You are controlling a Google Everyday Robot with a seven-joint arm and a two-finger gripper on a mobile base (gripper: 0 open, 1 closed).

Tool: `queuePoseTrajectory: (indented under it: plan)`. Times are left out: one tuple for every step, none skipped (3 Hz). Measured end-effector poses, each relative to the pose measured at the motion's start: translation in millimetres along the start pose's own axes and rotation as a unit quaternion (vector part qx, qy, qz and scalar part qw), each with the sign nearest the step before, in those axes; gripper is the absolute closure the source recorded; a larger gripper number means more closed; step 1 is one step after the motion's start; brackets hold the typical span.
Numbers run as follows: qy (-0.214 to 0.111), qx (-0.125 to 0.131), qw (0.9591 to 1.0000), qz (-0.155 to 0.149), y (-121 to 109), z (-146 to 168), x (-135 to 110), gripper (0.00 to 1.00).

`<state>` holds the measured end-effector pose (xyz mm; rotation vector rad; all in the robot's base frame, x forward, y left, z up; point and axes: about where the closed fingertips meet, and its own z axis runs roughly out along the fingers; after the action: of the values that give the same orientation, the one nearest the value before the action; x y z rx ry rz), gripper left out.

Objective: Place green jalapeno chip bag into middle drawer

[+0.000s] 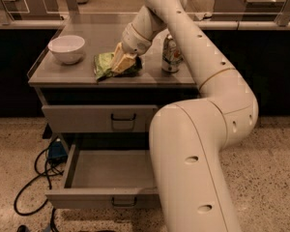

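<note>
The green jalapeno chip bag (pixel 103 65) lies crumpled on the grey cabinet top (pixel 150 79), between the white bowl and the drink can. My gripper (pixel 123 63) reaches down from the arm at the back and is shut on the bag's right part, which rests on the top. The middle drawer (pixel 87 198) stands pulled open below, its grey inside bare and its small dark handle (pixel 124 202) at the front centre. My big white arm hides the drawer's right side.
A white bowl (pixel 66 47) stands at the left of the top. A green-and-white drink can (pixel 170 55) stands right of the bag. The top drawer (pixel 87 118) is closed. Black cables and a blue box (pixel 56 151) lie on the floor at the left.
</note>
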<state>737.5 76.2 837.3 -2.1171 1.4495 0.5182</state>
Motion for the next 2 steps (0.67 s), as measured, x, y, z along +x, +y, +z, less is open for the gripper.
queuePoseTrajectory:
  plan:
    - [0.002,0.01,0.9999,0.003,1,-2,-2,1.0]
    - [0.016,0.07,0.9973,0.012,4,-38,-10,0.99]
